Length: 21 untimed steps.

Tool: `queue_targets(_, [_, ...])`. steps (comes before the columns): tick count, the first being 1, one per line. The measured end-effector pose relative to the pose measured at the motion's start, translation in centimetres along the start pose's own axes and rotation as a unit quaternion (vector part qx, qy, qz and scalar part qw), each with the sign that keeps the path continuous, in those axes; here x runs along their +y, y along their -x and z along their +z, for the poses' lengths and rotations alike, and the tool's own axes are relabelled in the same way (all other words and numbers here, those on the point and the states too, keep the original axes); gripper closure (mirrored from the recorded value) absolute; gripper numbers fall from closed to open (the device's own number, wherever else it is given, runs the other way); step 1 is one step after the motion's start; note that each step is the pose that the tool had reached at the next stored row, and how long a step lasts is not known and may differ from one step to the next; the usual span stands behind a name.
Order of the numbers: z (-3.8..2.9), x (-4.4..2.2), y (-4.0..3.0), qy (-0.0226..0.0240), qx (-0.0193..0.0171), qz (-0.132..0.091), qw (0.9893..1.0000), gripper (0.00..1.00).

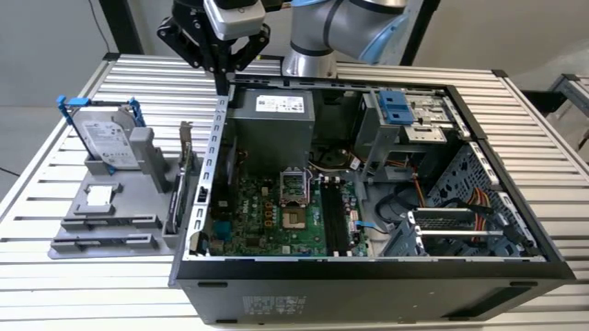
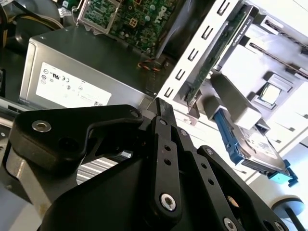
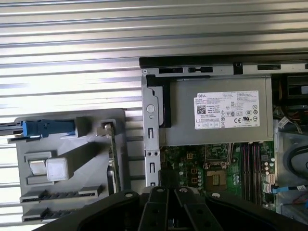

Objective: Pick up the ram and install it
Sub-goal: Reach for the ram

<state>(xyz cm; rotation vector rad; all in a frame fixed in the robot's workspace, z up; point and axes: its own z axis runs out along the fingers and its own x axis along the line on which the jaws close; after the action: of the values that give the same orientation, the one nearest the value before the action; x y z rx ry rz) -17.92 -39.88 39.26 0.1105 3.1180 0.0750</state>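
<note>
- Above the rear corner of the open black-and-grey computer case (image 1: 368,267), on the side toward the exterior view's left: black two-fingered pincer (image 1: 222,81), fingertips pressed together, nothing between them.
- Straight beneath, inside the case at that corner: grey metal power supply (image 1: 272,117) with a white label. Beyond it, flat on the case floor, green motherboard (image 1: 267,214) with long black memory slots (image 1: 336,221); filled or bare, cannot tell.
- Just outside the case's side wall: grey moulded holder (image 1: 69,207), carrying first a green expansion card (image 1: 184,179) with a metal bracket, stood on edge parallel to that wall.
- Further out from the case: silver hard drive (image 1: 109,141) in a blue bracket, propped upright, and a pale square chip (image 1: 96,196) in a shallow pocket.
- Farthest from the pincer, at the holder's end nearer the case front: two slotted rails (image 1: 103,241). In one, in the first wrist view, seemingly the ram (image 3: 60,195), a thin dark stick on edge. Judged rather than certain, both rails looking alike.
- Deciding relation: ram well apart from the pincer, outward from the case and toward its front, long axis square to the case's side wall, crosswise to the card.
</note>
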Motion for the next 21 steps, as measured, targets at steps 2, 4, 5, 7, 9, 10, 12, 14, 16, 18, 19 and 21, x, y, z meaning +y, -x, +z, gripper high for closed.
queue_targets(2, [-0.01,-0.01,-0.18,0.0,0.0,0.0,1.0,1.0])
queue_targets(4, [-0.01,-0.02,-0.35,0.0,0.0,0.0,1.0,1.0])
queue_targets(5, [-0.01,-0.03,-0.44,0.0,0.0,0.0,1.0,1.0])
queue_targets(7, [-0.01,-0.04,-0.63,0.0,0.0,0.0,1.0,1.0])
queue_targets(9, [-0.02,-0.06,-0.83,0.0,0.0,0.0,1.0,1.0])
queue_targets(10, [-0.02,-0.06,-0.93,0.0,0.0,0.0,1.0,1.0])
queue_targets(12, [-0.03,-0.08,-1.14,0.0,0.0,0.0,1.0,1.0])
queue_targets(14, [-0.03,-0.1,-1.34,0.0,0.0001,0.0,1.0,1.0])
queue_targets(16, [-0.04,-0.11,-1.55,0.0,0.0,0.0,1.0,1.0])
queue_targets(18, [-0.04,-0.12,-1.75,0.0,0.0,0.0,1.0,1.0])
queue_targets(19, [-0.05,-0.13,-1.86,0.0,0.0,0.0,1.0,1.0])
queue_targets(21, [-0.05,-0.14,-2.06,0.0,0.0,0.0,1.0,1.0])
